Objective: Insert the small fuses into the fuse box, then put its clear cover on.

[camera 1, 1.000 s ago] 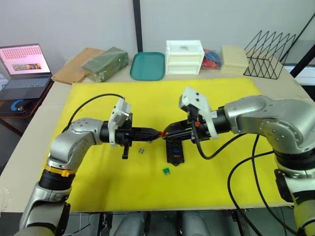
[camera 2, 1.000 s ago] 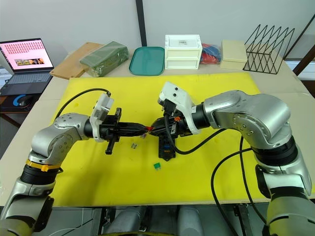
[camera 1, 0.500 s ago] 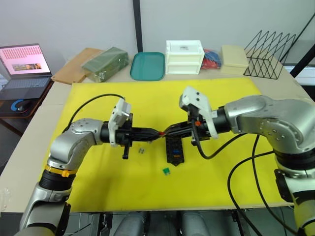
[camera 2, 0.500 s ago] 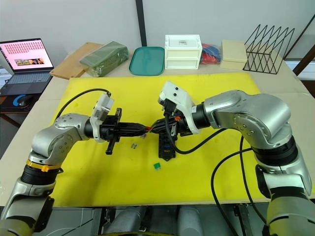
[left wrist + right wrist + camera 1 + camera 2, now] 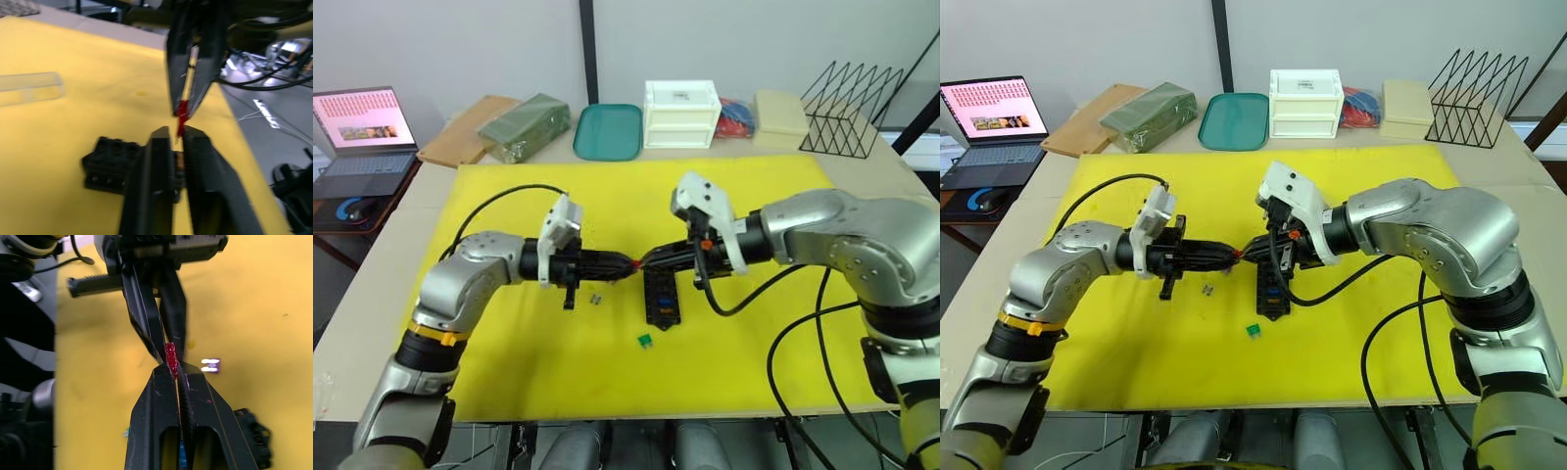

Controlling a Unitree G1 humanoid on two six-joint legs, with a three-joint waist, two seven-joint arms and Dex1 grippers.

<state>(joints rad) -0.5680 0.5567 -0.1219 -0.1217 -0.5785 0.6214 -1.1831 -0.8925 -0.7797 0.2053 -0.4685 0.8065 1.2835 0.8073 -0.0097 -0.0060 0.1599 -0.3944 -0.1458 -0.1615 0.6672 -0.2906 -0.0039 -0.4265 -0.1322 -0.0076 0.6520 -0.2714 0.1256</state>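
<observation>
— Start at the left. What is the left gripper (image 5: 628, 262) doing?

— It reaches in from nine o'clock, level over the yellow mat (image 5: 754, 333), and its tip meets the red fuse (image 5: 636, 262). I cannot tell whether it is pinching the fuse or only framing it.

— Anything lying under it?

— A purple fuse (image 5: 210, 365) lies loose on the mat with its two metal blades showing, at about nine o'clock from the fuse box (image 5: 660, 297) and near it.

— And the red one itself?

— It is held off the mat between the two gripper tips, just past the box's far end, at about eleven o'clock from the box.

— Further right?

— A green fuse (image 5: 645, 341) lies on the mat at about seven o'clock from the box, a little apart from it. The box lies flat, long side running twelve to six.

— The right gripper (image 5: 168, 367)?

— It comes in from three o'clock, fingers pressed together on the red fuse.

— The clear cover (image 5: 29, 87)?

— Flat on the mat, apart from the box.
</observation>
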